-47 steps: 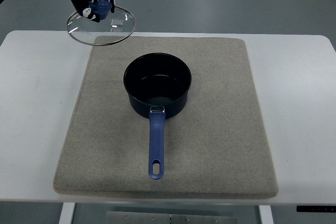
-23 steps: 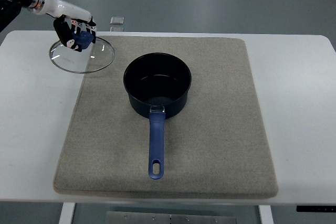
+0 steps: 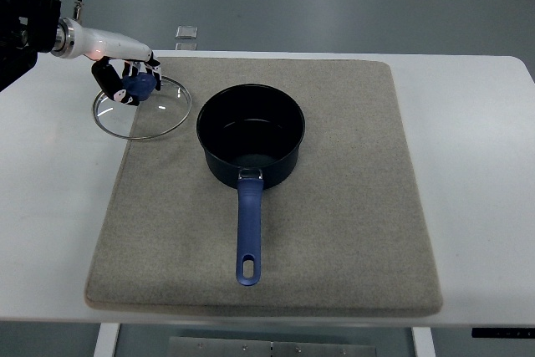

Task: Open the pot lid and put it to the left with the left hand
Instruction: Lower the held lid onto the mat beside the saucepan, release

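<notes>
In the upper left of the frame, the left hand [image 3: 127, 81] had its fingers [image 3: 125, 96] clenched around the blue knob of the glass lid [image 3: 142, 107]. The clear, metal-rimmed lid straddled the mat's [image 3: 351, 206] left edge and the white bench [image 3: 50, 190], left of the open pot [image 3: 251, 135].

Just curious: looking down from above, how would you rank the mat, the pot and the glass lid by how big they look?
1. Mat
2. Pot with its handle
3. Glass lid; it looks close to the pot's round body alone.

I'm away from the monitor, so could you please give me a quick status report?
Left hand shut on lid knob, lid over mat's left edge. Right hand not in view. Pot open. Nothing in the way.
</notes>
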`<action>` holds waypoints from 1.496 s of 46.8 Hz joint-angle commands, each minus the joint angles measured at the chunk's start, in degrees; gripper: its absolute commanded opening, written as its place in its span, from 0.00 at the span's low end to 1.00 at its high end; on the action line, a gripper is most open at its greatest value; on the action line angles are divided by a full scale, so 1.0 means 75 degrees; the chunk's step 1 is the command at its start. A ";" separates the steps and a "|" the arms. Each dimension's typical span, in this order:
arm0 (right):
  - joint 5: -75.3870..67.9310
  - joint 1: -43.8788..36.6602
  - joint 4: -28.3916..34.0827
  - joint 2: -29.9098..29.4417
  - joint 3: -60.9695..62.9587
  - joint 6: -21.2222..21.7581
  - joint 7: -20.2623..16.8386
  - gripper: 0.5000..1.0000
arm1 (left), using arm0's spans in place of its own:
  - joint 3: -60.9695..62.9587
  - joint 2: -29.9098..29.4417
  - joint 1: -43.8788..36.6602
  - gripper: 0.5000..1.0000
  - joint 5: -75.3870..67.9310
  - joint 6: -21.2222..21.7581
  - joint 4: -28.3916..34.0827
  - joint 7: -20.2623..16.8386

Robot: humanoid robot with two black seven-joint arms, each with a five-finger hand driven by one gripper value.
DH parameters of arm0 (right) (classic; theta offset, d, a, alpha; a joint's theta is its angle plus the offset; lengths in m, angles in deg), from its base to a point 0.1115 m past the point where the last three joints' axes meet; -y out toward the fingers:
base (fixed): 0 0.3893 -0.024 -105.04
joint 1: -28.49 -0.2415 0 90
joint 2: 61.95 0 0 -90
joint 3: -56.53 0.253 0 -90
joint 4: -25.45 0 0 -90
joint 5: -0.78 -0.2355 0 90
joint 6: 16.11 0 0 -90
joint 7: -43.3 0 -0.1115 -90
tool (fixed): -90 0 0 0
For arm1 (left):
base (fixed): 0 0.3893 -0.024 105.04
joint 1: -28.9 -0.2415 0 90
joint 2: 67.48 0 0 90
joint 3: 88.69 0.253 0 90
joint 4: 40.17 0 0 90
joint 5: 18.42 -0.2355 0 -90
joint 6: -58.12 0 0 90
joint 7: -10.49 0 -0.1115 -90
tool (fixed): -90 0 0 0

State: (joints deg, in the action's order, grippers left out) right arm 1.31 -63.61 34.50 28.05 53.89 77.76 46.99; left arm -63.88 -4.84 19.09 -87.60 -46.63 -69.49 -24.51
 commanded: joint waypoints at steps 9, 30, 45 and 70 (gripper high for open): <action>0.0000 -0.0001 0.0000 0.0000 0.0000 0.0000 0.0000 0.83 | 0.0007 -0.0136 -0.0180 0.00 0.0435 0.0279 -0.0193 0.0000; 0.0000 -0.0001 0.0000 0.0000 0.0000 0.0000 0.0000 0.83 | 0.0019 -0.0090 -0.0204 0.00 0.0482 0.0572 -0.0568 0.0000; 0.0000 -0.0001 0.0000 0.0000 0.0000 0.0000 0.0000 0.83 | 0.0019 0.0016 -0.0215 0.00 0.0482 0.0572 -0.0533 0.0000; 0.0000 -0.0001 0.0000 0.0000 0.0000 0.0000 0.0000 0.83 | -0.0005 0.0098 -0.0239 0.00 0.0997 0.0607 -0.0545 0.0000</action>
State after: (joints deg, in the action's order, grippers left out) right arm 1.31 -63.62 34.51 28.05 53.89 77.78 46.99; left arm -63.89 -4.11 17.35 -81.04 -42.22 -73.52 -24.51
